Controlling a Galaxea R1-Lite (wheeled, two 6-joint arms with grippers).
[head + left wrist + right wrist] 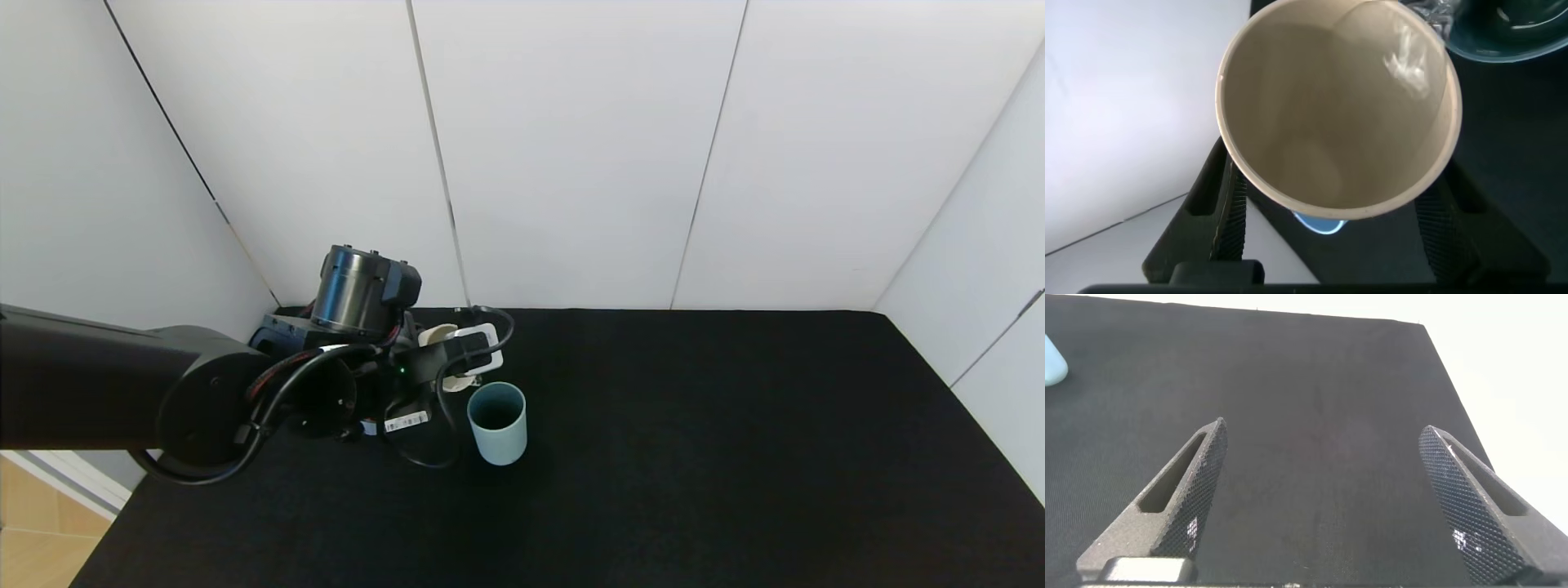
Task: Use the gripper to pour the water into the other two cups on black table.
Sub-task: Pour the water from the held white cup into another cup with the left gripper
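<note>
My left gripper is shut on the cream-beige cup and holds it tilted above the black table, at the back left. Water shows as a sheen at the cup's lip and spills clear over the edge toward the teal-green cup. That teal-green cup stands upright just in front and right of the gripper. The blue cup shows only as a sliver under the cream cup; the arm hides it in the head view. My right gripper is open and empty over bare table.
White wall panels close the table at the back and both sides. The left arm's looped cables hang beside the teal-green cup. The table's edge shows in the right wrist view, with a pale cup sliver far off.
</note>
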